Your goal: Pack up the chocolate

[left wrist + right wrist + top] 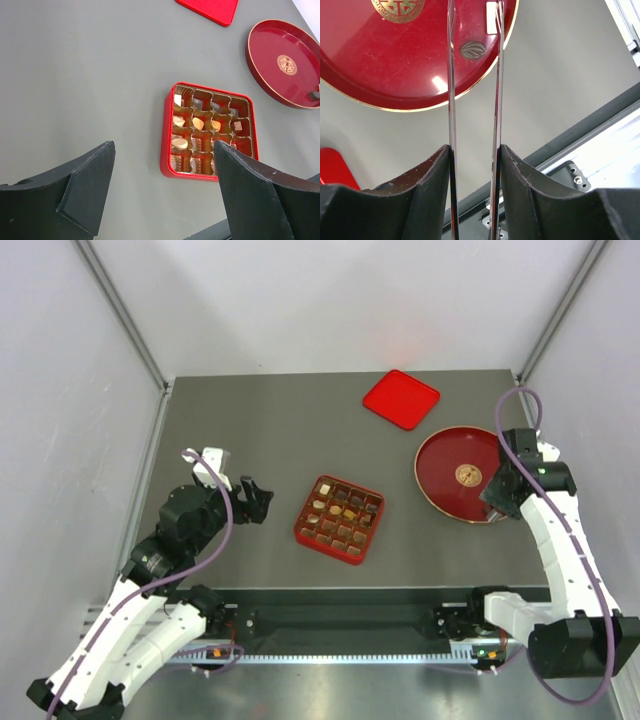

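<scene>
Grey counter (250, 430) viewed from above, with two robot arms at its near edge. At centre, a red gridded tray (338, 520). In several of its cells, chocolate (179, 143) in cream, tan and dark brown; in the others, only ribbed brown liner. Toward the far edge, a flat red square lid (401, 398), well apart from the tray. To the right of the tray, a round red plate (440, 490) with a gold rim and a gold emblem at its middle.

Left tool (255, 502) just left of the tray, spread wide, holding nothing and touching nothing.

Right tool (475, 20) over the near right part of the plate, fitted with two long thin metal blades (451, 100). Blades parted by a narrow gap, not pressed together. Between them, lying on the plate, one dark oval chocolate (473, 49), with a sliver of red plate visible on either side of it, so not pinched. Right beside the right-hand blade, near the plate's rim, one cream-white chocolate (491, 10), partly hidden by that blade. Contact between blade tips and plate: impossible to tell.
</scene>
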{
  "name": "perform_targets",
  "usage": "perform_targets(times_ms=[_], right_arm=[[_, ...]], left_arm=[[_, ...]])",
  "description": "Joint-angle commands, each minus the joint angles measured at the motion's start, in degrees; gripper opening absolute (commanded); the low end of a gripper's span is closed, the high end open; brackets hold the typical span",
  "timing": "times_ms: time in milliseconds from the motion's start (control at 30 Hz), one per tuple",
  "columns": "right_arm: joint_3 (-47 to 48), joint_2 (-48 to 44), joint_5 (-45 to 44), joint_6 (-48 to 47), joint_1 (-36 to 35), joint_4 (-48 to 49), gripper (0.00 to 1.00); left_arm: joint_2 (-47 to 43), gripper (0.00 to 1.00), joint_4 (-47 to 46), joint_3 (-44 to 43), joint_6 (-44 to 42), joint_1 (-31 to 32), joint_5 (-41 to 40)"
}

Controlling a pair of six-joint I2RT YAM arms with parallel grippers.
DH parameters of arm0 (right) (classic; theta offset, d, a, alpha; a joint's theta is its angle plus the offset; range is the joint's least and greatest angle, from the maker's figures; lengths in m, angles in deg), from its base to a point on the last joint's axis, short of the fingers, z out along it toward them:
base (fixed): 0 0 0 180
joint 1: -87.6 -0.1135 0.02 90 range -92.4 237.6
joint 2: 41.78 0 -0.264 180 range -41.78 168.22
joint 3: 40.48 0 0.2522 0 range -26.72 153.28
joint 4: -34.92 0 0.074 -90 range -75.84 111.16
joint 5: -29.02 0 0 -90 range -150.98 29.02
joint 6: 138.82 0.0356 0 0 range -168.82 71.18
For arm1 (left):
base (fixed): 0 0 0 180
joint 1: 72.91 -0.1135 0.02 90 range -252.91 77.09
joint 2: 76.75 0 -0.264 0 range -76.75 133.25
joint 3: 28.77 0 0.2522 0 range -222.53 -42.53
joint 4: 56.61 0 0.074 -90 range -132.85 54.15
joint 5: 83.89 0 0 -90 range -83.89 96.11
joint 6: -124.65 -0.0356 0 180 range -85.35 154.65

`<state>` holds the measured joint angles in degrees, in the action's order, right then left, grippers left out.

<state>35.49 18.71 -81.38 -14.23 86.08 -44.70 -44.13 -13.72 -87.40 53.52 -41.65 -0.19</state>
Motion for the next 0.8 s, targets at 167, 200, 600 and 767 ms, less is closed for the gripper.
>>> perform_targets(times_ms=[167,200,600,767], right_arm=[[-2.97,-0.37,-0.51,-2.77,4.15,2.14,0.42],[-3.15,-0.28,-0.51,-2.95,4.42,2.32,0.42],[-5.08,1.03,2.38,-4.79,4.95,6.36,0.41],[-5.70,1.12,4.75,-5.58,4.95,8.03,0.40]], left_arm=[[-0.63,0.85,-1.09,0.13,0.20,0.81,-1.16],[-0.63,0.85,-1.00,0.13,0.20,0.81,-1.25],[-0.63,0.85,-0.82,0.04,0.20,1.25,-2.04],[-0.63,0.85,-0.82,0.04,0.20,1.25,-2.31]])
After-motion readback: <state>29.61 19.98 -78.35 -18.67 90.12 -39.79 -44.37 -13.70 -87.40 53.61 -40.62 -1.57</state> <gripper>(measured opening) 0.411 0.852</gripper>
